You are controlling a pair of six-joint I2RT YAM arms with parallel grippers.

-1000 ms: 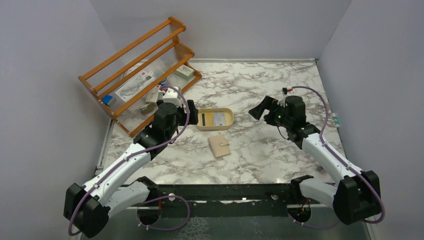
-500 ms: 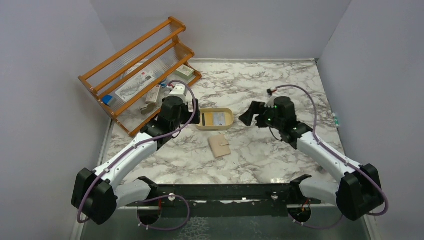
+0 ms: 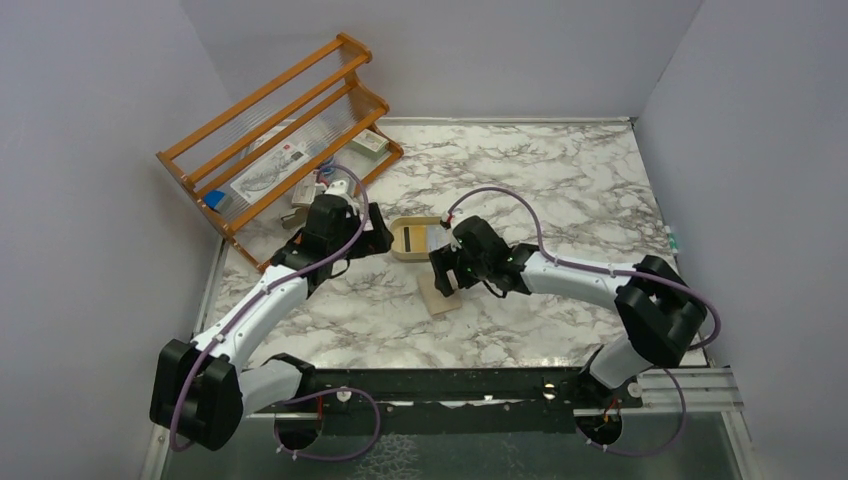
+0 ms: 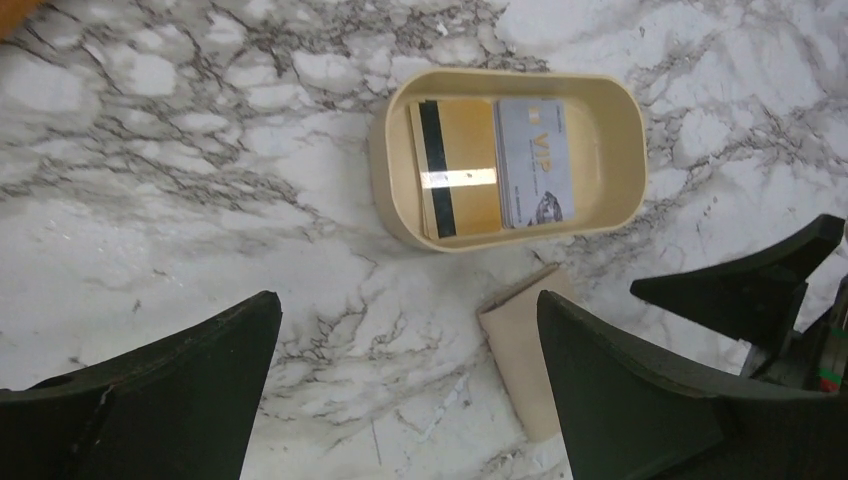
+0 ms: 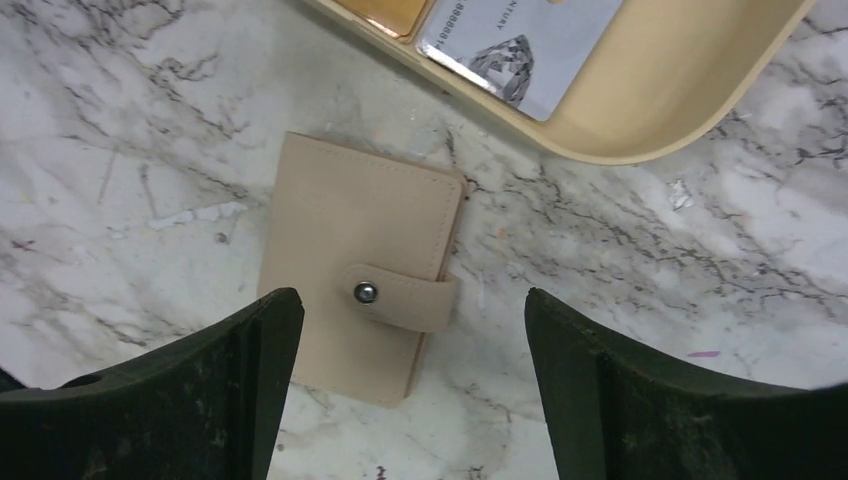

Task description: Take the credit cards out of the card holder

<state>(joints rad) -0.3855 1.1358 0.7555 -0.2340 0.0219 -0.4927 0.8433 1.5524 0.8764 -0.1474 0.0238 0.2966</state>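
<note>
The tan card holder [image 5: 350, 250] lies closed on the marble, its snap tab [image 5: 400, 297] fastened. It also shows in the top view [image 3: 437, 300] and the left wrist view [image 4: 520, 350]. A yellow-orange card with a dark stripe [image 4: 455, 165] and a whitish-blue card [image 4: 535, 160] lie in the cream oval tray [image 4: 612, 150]. The whitish-blue card [image 5: 525, 35] also shows in the right wrist view. My right gripper [image 5: 410, 390] is open and empty, hovering right over the card holder [image 3: 447, 272]. My left gripper [image 4: 405, 390] is open and empty, left of the tray [image 3: 378, 228].
An orange wooden rack [image 3: 280, 150] with small packets stands at the back left, just behind my left arm. The tray [image 3: 400, 243] sits directly behind the card holder. Grey walls close in the left, back and right sides.
My right arm has swung left from the right of the tray to above the card holder. My left gripper has come down, still to the left of the tray.
</note>
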